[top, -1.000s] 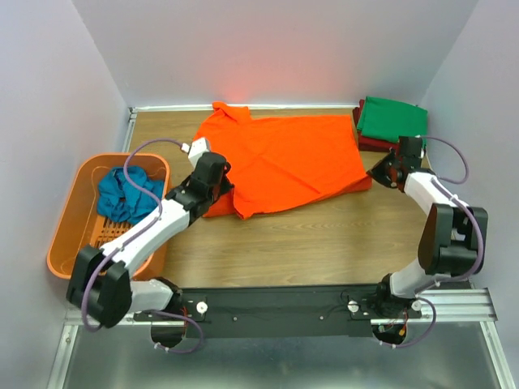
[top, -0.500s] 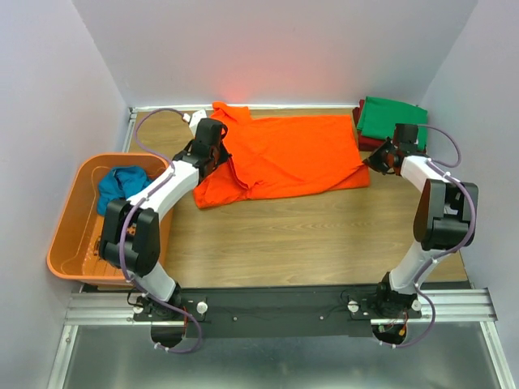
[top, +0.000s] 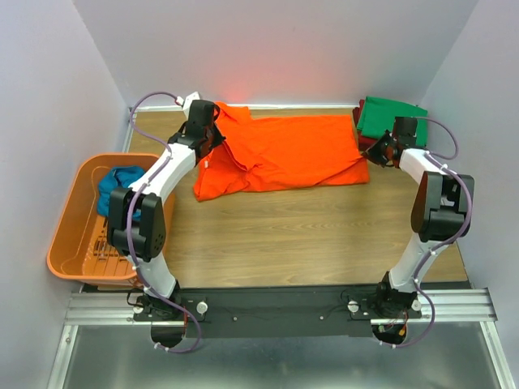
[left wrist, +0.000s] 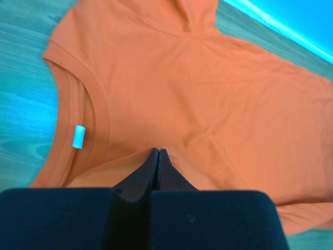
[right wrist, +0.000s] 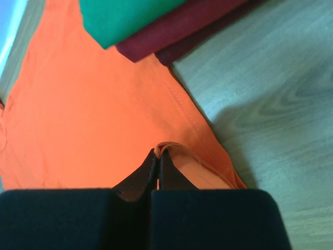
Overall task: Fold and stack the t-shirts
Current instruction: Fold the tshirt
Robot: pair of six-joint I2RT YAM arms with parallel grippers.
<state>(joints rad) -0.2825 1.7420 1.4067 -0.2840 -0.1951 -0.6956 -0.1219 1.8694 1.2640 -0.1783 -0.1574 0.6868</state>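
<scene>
Orange t-shirt (top: 284,154): upper centre of overhead frame, part-folded on desk (top: 308,235). Left claw (left wrist: 157,154) and right claw (right wrist: 158,155): each pinched tight on its cloth. Advice: carry both ends level, match edges, avoid green t-shirt (top: 392,117).

Bright, even light; colour drifts in the wrist views.
The overhead view is sharp with faint shadows, and the orange t-shirt (top: 284,154) casts a red glow on the wall behind. The table (left wrist: 21,130) looks teal left of the black, soft-focus left fingers (left wrist: 140,176). A soft shadow lies right of the right fingers (right wrist: 140,177).
</scene>
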